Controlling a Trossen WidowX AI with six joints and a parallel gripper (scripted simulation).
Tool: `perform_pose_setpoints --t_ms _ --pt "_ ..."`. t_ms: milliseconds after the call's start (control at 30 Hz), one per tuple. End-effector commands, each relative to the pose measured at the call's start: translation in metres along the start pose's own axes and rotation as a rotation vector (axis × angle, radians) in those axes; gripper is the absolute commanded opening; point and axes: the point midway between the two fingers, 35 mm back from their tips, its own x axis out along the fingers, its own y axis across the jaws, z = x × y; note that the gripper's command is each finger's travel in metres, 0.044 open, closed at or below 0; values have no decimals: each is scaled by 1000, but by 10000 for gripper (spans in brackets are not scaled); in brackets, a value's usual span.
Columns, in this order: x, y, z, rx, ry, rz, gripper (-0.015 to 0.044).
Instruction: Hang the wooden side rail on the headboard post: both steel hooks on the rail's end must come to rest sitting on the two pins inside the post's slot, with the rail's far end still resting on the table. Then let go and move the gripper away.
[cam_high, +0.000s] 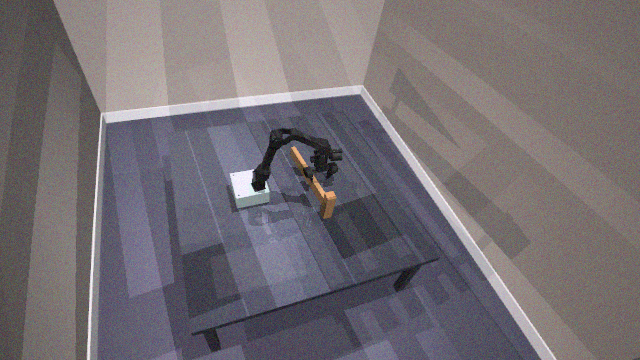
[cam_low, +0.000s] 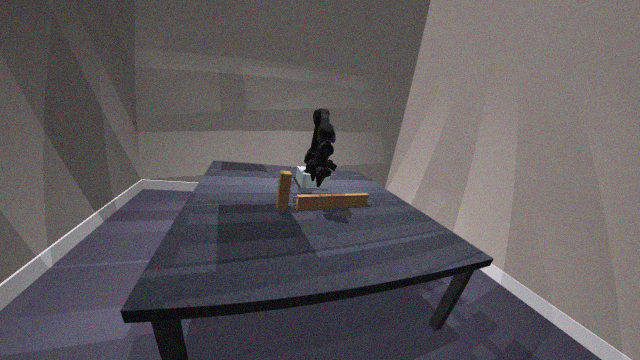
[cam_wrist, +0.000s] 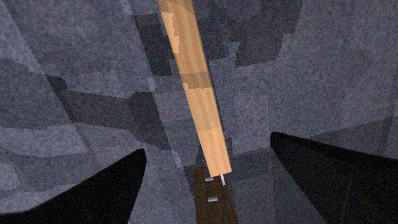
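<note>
The wooden side rail (cam_high: 298, 156) (cam_low: 332, 201) (cam_wrist: 202, 107) lies along the table, on edge, its near end facing the upright headboard post (cam_high: 328, 206) (cam_low: 283, 191) (cam_wrist: 214, 212). A gap shows between them in the exterior view. In the wrist view a steel hook (cam_wrist: 223, 180) juts from the rail's end beside the post's dark face, where two bright pins (cam_wrist: 212, 199) (cam_wrist: 208, 179) show. The second hook cannot be made out. My gripper (cam_high: 320, 173) (cam_low: 321, 181) (cam_wrist: 208, 146) is open and empty above the rail, fingers on either side of its line.
The arm's pale base block (cam_high: 251, 199) (cam_low: 303, 180) stands on the dark table (cam_high: 280, 270) (cam_low: 325, 265), behind the rail in the exterior view. Striped shadows cross the table. The table's edge (cam_high: 315, 295) shows at the front.
</note>
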Motion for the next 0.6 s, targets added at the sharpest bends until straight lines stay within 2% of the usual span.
perform_pose_setpoints --t_ms 0,267,400,567 --pt "-7 -5 2 -152 -53 15 440" --pt "-5 -5 2 -152 -53 15 440" --pt "26 -5 3 -152 -53 15 440" --pt "30 -5 4 -152 -53 15 440"
